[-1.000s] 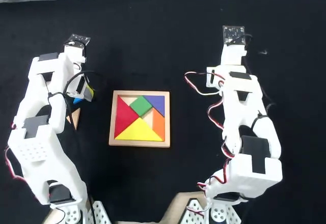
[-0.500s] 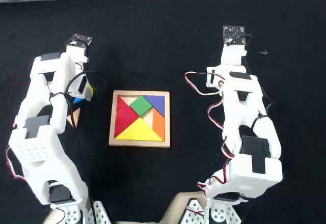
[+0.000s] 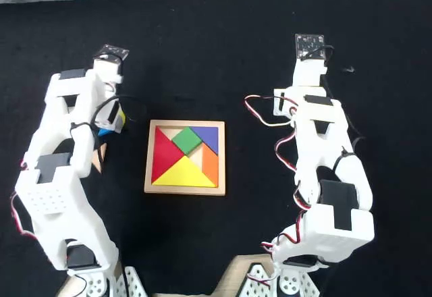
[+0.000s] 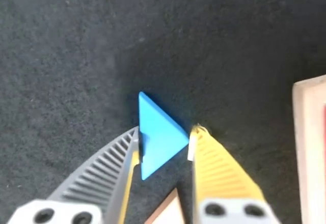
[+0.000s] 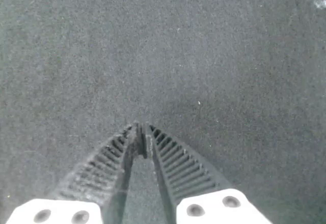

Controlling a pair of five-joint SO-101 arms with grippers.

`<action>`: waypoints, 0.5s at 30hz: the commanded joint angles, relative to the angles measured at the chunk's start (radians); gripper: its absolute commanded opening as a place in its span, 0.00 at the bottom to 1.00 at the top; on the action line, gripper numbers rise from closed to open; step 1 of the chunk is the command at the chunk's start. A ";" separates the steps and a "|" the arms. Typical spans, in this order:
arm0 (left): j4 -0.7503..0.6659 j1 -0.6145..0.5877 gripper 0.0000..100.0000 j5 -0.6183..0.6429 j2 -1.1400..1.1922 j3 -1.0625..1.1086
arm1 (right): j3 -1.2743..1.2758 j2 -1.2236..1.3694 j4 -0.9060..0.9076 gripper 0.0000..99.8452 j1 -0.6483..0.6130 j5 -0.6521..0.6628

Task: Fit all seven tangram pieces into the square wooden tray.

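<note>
My left hand (image 4: 165, 131) is closed down to the width of the blue triangle (image 4: 157, 137) and pinches it between one edge and the opposite corner. It is left of the wooden tray (image 3: 185, 123), near the left rim but apart from it. A pale wood triangle (image 4: 167, 210) lies just beside it on the desk (image 3: 202, 61). The tray holds coloured pieces (image 3: 181, 173), with a bare slot (image 3: 196, 154) right of centre. There is open desk beyond the tray and between the arms. My right hand (image 5: 141, 137) is fully closed with its tips touching, holding nothing, over bare desk well apart from the tray.

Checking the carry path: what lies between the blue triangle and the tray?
Past the left gripper's yellow finger, just bare black cloth between blue triangle and tray, seen in the left wrist view.
</note>
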 commanded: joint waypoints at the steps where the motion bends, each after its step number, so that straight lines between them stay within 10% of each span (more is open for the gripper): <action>1: -0.017 0.077 0.04 0.005 -0.015 -0.044 | -0.059 -0.005 -0.020 0.01 -0.015 0.008; 15: 0.218 0.185 0.05 -0.318 -0.198 -0.122 | -0.070 -0.005 -0.018 0.01 -0.014 0.008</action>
